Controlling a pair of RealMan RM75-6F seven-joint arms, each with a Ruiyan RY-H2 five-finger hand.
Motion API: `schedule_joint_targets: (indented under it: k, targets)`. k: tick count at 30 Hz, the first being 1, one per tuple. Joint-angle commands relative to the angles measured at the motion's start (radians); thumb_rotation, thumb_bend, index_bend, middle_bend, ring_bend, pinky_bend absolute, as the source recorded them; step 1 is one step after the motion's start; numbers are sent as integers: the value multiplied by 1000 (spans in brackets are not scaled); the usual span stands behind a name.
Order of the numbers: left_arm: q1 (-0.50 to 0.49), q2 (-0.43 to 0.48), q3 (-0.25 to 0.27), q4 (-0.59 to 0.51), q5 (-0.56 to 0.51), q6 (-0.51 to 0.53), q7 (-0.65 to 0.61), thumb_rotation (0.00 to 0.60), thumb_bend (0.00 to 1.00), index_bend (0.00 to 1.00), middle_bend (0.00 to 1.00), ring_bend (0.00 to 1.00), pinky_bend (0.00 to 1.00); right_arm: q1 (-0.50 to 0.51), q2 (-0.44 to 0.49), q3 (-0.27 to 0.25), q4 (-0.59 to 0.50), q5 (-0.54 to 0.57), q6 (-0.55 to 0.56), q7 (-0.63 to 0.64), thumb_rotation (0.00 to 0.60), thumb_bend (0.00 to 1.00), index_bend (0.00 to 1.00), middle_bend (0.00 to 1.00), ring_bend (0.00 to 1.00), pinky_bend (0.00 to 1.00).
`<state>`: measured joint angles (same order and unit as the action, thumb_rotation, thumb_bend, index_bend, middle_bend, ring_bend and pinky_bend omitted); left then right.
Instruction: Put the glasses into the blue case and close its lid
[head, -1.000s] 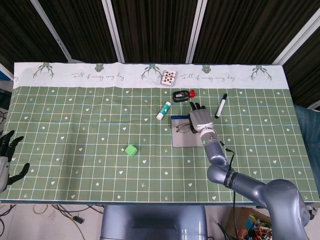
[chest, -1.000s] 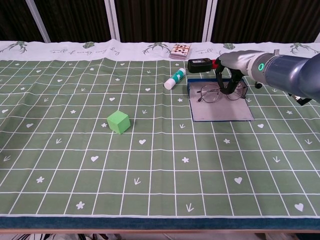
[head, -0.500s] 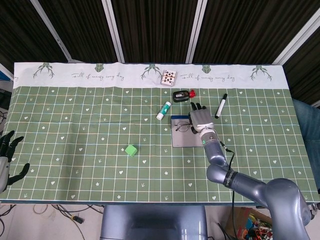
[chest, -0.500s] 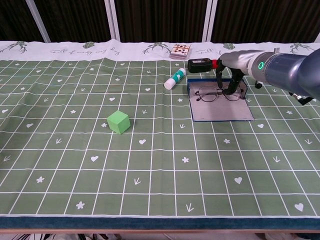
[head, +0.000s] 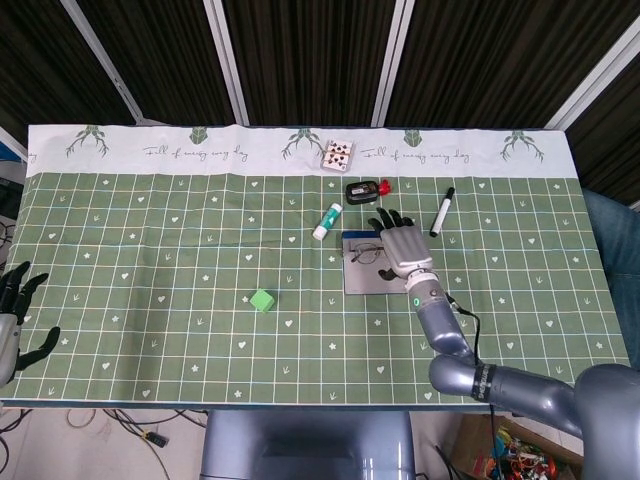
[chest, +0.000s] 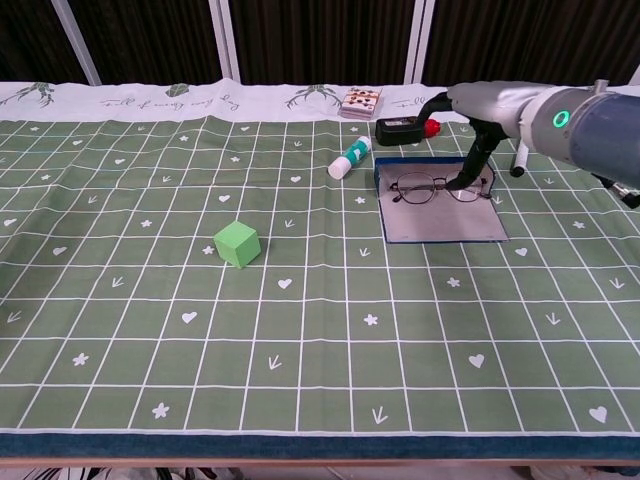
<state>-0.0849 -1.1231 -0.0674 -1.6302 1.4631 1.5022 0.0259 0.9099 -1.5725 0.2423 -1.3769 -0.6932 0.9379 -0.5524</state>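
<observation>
- In the head view, the right hand (head: 404, 243) is seen from above with its fingers spread over the far right part of the flat blue-rimmed grey case (head: 366, 277). One pair of thin wire-framed glasses (head: 367, 252) is seen lying on that case, by the hand's left edge; contact cannot be told here.
- Only this view shows the left hand (head: 14, 318), released with fingers apart at the desk's near left edge.
- In the chest view, the right hand (chest: 478, 122) is seen holding nothing, one dark finger angled down at the glasses' (chest: 437, 187) right lens.
- Counted in both: one green cube (chest: 237, 243), one white tube with a green band (chest: 349, 158), one black bottle (chest: 399, 130), one card pack (chest: 361, 101), one black-capped marker pen.
- Open green checked cloth (chest: 150, 330) is left around the cube and along the near edge.
</observation>
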Motion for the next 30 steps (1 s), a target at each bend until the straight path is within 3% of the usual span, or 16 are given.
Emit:
schedule_joint_targets:
  k: [1,5,10,14,18,30]
  targets:
    - [0,0,0,0,-1,-1,0,600,311,119,0,0,0,-50,42,-33,-75,-36,48,21,600,265,122,57,56,167]
    - [0,0,-1,-1,-4,-2,1,600,312,119,0,0,0,-74,52,-54,-115,-46,77,15,600,266,116,226,242,313]
    - [0,0,-1,-1,-3,-1,2,600,311,119,0,0,0,-81,35,-68,-97,-21,81,-15,600,268,116,527,575,625]
    - [1,0,-1,-1,-3,0,0,600,312,119,0,0,0,-72,28,-71,-87,5,73,-48,600,269,116,698,725,750]
    - [0,0,-1,-1,-3,-1,0,600,312,119,0,0,0,-65,23,-72,-90,25,75,-78,600,273,115,764,784,798]
    - [0,0,-2,-2,-7,-4,0,600,314,119,0,0,0,-48,-1,-82,-91,65,67,-134,600,351,115,786,804,813]
